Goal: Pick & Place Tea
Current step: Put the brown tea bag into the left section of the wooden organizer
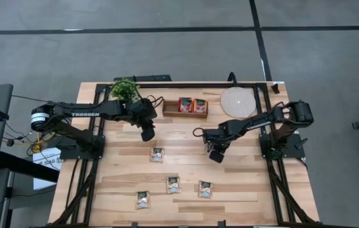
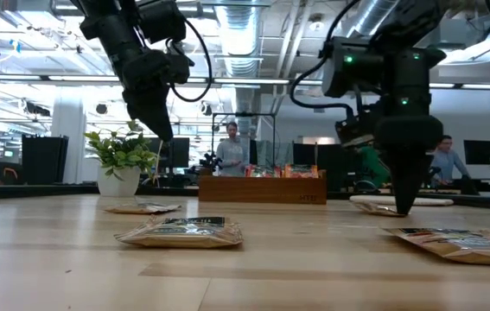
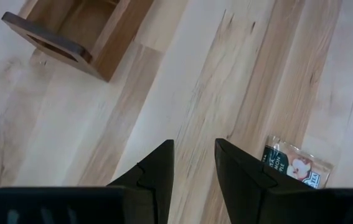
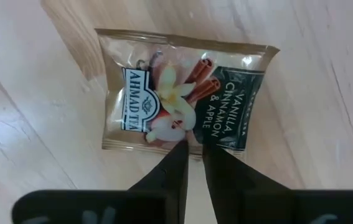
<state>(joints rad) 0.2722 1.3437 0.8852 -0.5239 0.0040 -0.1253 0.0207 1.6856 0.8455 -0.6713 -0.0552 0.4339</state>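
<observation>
Light wooden plank surface, bordered by a dark metal frame; long brown wooden tray near the far edge; round pale disc just beside the tray's end; potted green plant at the far left corner; grey floor around the surface; people standing in the room behind.

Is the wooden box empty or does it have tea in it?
Not empty. The wooden box holds two red sachets side by side, seen from above.
</observation>
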